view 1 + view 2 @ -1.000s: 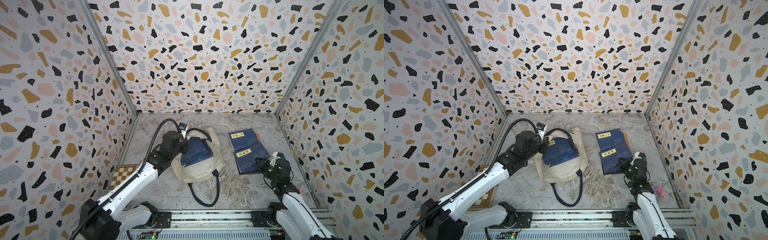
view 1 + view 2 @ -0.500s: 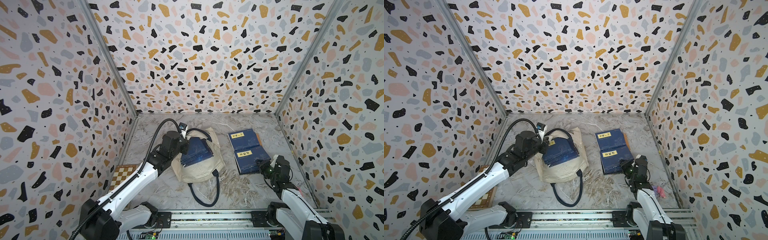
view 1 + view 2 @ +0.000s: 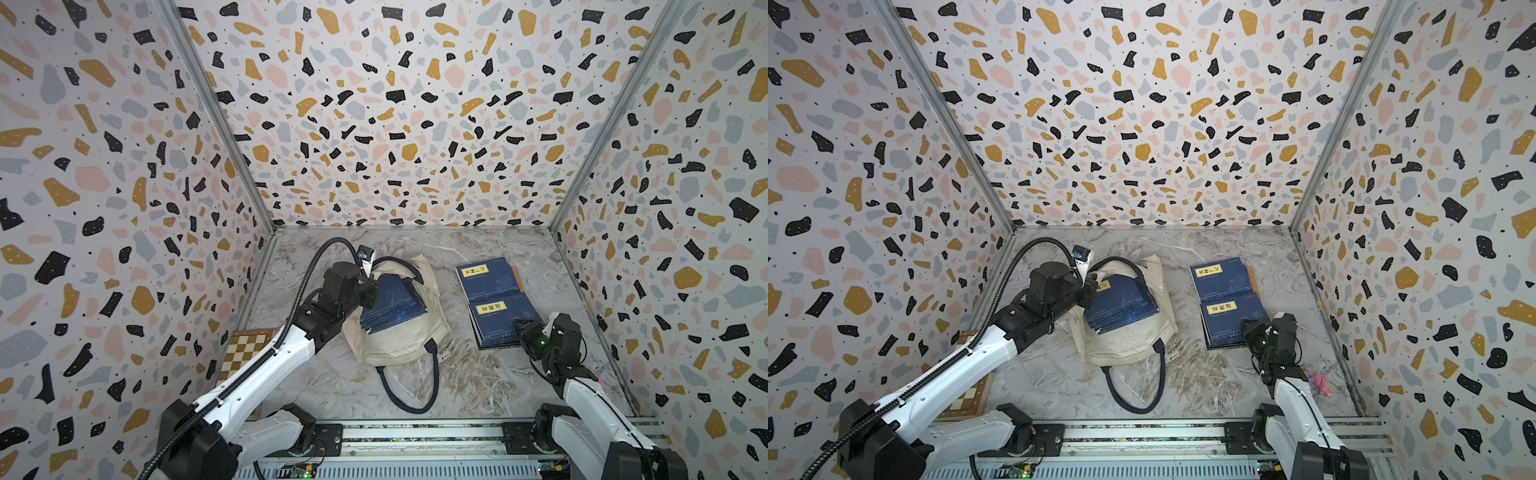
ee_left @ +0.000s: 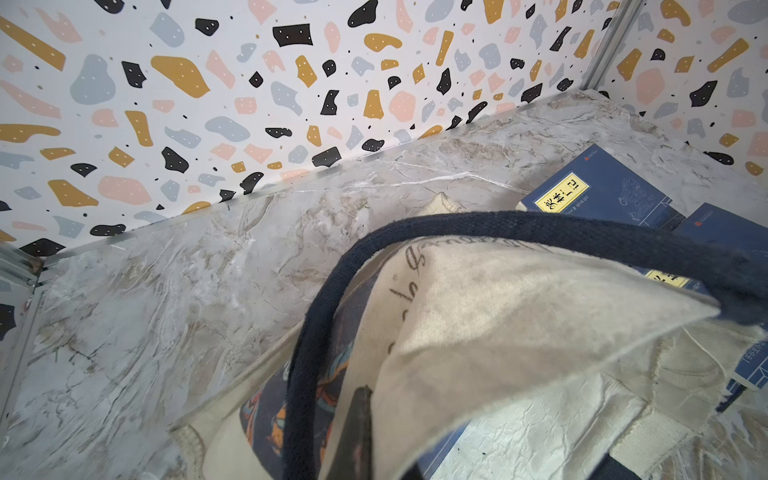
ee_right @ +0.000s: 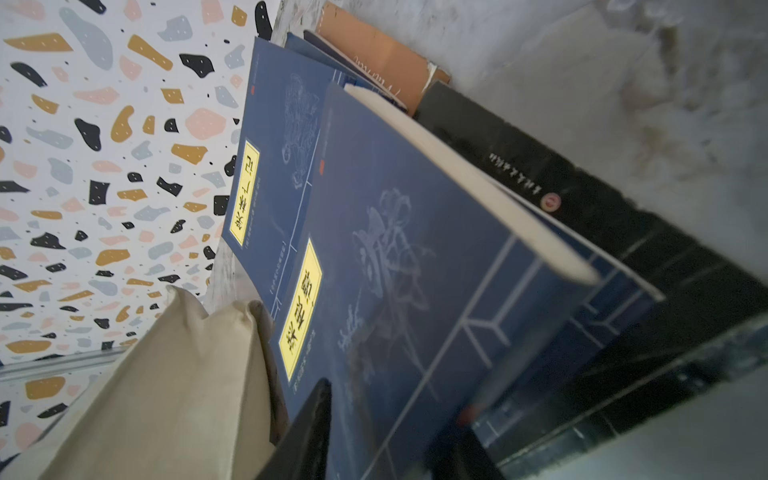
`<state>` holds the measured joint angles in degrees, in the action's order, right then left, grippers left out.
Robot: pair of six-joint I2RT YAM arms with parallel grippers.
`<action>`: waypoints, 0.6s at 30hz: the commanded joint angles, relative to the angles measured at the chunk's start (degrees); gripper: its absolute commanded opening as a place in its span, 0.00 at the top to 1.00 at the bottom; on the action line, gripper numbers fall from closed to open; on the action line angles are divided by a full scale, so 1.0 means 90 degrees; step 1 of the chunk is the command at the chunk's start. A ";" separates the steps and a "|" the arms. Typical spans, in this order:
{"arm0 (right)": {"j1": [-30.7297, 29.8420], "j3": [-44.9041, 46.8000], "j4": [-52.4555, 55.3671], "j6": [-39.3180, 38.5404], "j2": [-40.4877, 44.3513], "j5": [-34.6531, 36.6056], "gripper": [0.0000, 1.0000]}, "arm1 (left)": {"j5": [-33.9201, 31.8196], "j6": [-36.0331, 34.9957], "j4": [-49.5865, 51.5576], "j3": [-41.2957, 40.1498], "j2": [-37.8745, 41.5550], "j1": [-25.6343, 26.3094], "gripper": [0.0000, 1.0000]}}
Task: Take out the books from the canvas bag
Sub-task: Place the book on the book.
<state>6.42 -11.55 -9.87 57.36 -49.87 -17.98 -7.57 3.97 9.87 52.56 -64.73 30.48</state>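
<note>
Both top views: left claw is pressed shut on the canvas bag rim, left of the counter centre, holding the mouth up. Remaining books lie in that mouth. Judged thin, light, stiff, glossy and apt to slide; grip an exposed corner. Right claw is spread beside the removed stack near the right edge.

A cream canvas bag lies slumped on the marble table, with dark blue books showing at its mouth, where the left gripper sits. To its right lie a far book and a near book, both yellow-labelled. The right gripper is at the near book's corner, and a chessboard lies by the left wall.
</note>
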 commanded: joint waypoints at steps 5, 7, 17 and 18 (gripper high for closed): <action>0.0020 -0.0168 0.0502 -0.0202 0.0199 -0.0139 0.47 | -0.0027 0.0049 -0.0030 0.0169 0.0092 -0.0056 1.00; 0.0025 -0.0172 0.0567 -0.0208 0.0184 -0.0211 0.45 | -0.0014 0.0060 -0.0031 0.0167 0.0086 -0.0053 1.00; 0.0020 -0.0454 0.1188 -0.0407 0.0046 -0.0395 0.38 | -0.0007 0.0061 -0.0022 0.0176 0.0093 -0.0056 1.00; 0.0025 -0.0480 0.1308 -0.0436 0.0077 -0.0396 0.38 | -0.0002 0.0066 -0.0013 0.0176 0.0094 -0.0054 1.00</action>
<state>6.44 -13.63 -2.79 55.02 -49.41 -20.64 -7.53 4.10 10.33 52.56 -64.64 30.48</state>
